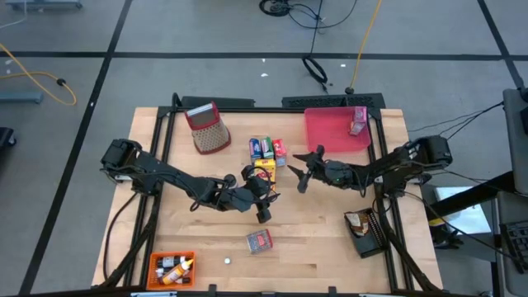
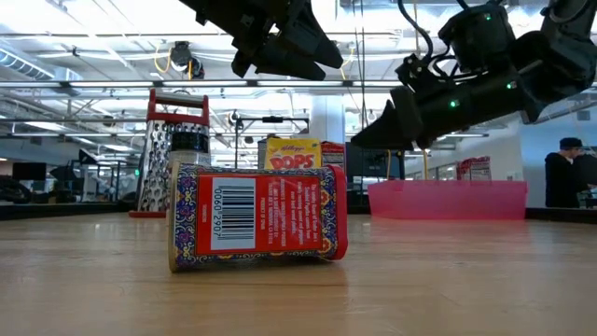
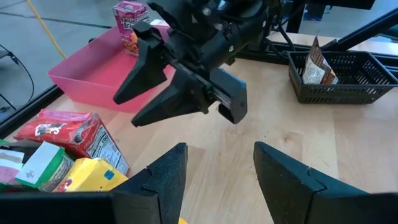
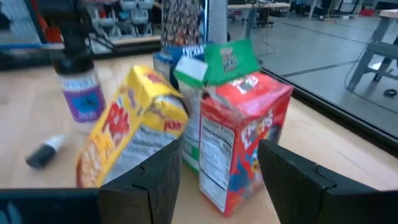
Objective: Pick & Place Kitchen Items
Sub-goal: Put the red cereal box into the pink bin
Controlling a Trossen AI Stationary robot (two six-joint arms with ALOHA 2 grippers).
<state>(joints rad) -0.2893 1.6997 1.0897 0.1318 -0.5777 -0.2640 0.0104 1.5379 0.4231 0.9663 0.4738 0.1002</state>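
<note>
A cluster of groceries stands mid-table: yellow cereal box [image 1: 264, 170] [image 4: 134, 134], red box [image 4: 242, 140], green packet [image 4: 222, 59] and blue packet [image 1: 256, 148]. A purple-labelled bottle [image 4: 81, 87] stands beside them. Another red box [image 1: 259, 240] [image 2: 256, 219] lies on its side near the front, with a tiny white piece [image 1: 227, 261] close by. A pink packet [image 1: 357, 121] sits in the pink tray [image 1: 330, 136]. My right gripper [image 1: 299, 175] [image 4: 217, 168] hovers open just right of the cluster. My left gripper [image 1: 261, 198] [image 3: 217, 174] hovers open just in front of it. Neither holds anything.
The red-topped mesh grater [image 1: 208, 128] stands at the far left. An orange tray [image 1: 157, 262] with small bottles sits at the near left corner. A black basket [image 1: 369, 239] with a brown packet is near right. Bare wood lies around the fallen red box.
</note>
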